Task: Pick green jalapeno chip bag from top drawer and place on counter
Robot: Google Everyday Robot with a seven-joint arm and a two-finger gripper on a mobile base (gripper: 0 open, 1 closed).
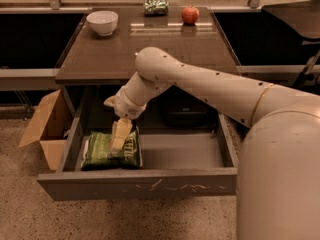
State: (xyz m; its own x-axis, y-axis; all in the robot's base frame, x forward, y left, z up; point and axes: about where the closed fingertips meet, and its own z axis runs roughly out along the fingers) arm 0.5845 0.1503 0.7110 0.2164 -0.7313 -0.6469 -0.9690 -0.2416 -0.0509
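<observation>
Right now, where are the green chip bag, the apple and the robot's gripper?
green jalapeno chip bag [97, 153]: camera view, left half of its face.
apple [190, 15]: camera view, its middle.
gripper [118, 142]: camera view, its tip, over the bag.

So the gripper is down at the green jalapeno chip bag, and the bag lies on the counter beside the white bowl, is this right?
No. The gripper is down at the green jalapeno chip bag, but the camera view shows the bag lying in the open top drawer, below the counter that holds the white bowl.
</observation>
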